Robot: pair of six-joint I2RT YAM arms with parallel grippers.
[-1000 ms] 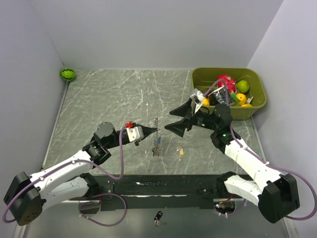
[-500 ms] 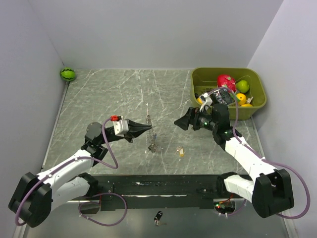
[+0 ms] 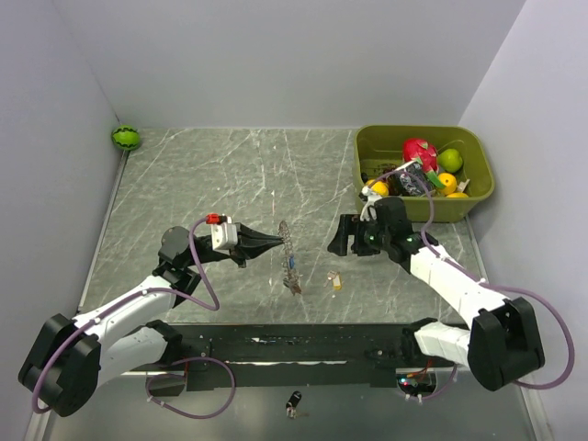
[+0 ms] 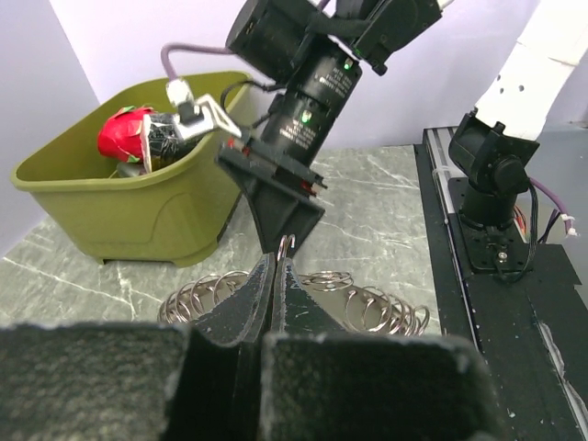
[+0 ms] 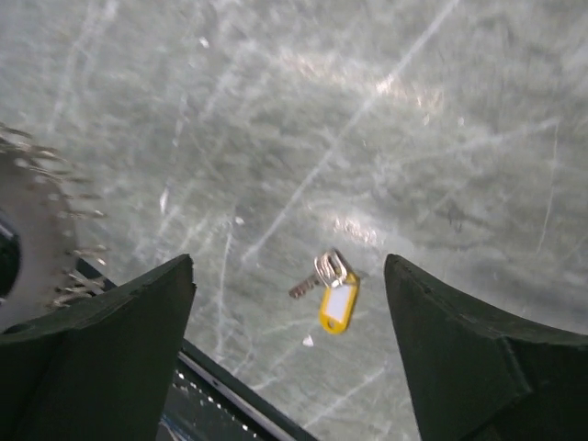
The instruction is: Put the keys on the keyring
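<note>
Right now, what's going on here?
The left pincer is shut on the keyring, holding it up on edge with some keys hanging below it. The right pincer is open and hovers over a yellow-tagged key lying on the table. That key is not on the ring yet.
</note>
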